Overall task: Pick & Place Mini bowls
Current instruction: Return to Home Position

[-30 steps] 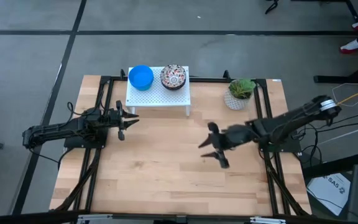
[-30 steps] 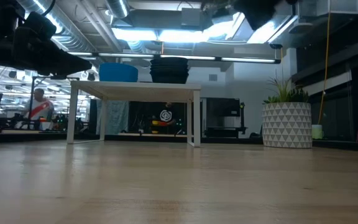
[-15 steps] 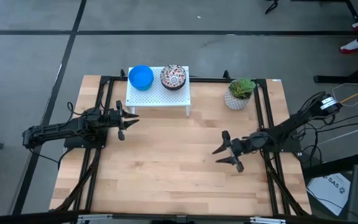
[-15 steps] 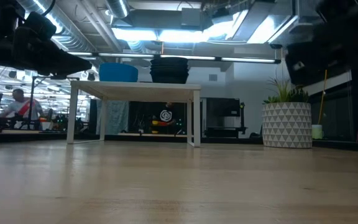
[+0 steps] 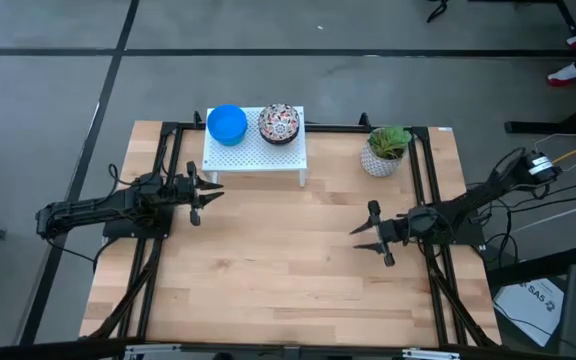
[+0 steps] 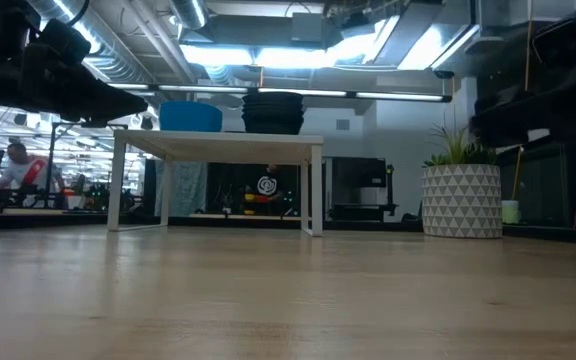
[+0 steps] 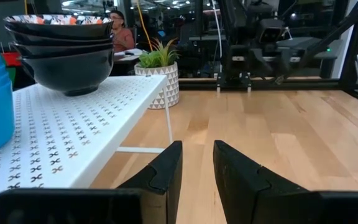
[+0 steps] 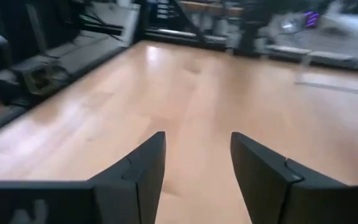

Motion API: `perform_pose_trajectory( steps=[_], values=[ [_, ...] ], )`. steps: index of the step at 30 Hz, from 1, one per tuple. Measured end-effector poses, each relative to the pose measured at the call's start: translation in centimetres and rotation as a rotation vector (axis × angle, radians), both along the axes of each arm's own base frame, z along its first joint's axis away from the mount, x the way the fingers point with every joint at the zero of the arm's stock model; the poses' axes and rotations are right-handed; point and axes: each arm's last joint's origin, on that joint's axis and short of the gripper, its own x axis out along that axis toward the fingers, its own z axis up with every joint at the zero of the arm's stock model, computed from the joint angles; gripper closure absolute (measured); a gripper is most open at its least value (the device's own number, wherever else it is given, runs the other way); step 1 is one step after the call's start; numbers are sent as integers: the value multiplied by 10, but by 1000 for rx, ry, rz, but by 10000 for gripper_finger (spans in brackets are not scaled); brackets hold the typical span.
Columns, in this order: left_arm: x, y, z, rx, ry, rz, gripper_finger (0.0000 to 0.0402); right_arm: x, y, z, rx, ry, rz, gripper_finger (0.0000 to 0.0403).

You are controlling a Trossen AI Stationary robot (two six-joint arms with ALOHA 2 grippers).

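Where the bowls are: blue bowls (image 5: 227,123) in one stack, patterned bowls (image 5: 279,123) in another just beside it, both on the white shelf (image 5: 255,152) at the far edge of the table (image 5: 268,280).
Left gripper (image 7: 197,143): empty, fingers a narrow gap apart, well above the table near the shelf's left end.
Right gripper (image 8: 197,134): released, fingers spread wide, holding nothing, over bare wood on the right side, well apart from the shelf.
Plant pot (image 5: 382,155): right of the shelf.

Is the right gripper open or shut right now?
Open: in its wrist view the right gripper has its fingers apart, only bare table between them.
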Motion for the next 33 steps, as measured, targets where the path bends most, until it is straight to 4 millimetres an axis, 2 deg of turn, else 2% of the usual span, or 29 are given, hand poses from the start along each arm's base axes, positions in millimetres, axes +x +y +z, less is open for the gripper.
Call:
perform_pose_trajectory(
  steps=[8, 16, 24, 33],
  values=[
    [0, 0, 0, 0, -2, 0, 315, -12, -18, 6, -127, 8, -95, 221],
    [0, 0, 0, 0, -2, 0, 315, -24, -24, 11, -226, -24, -97, 221],
    [0, 0, 0, 0, -2, 0, 315, -35, -28, 5, -251, 38, -114, 221],
    [0, 0, 0, 0, -2, 0, 315, -37, -28, 9, -236, -5, -123, 221]
  ],
)
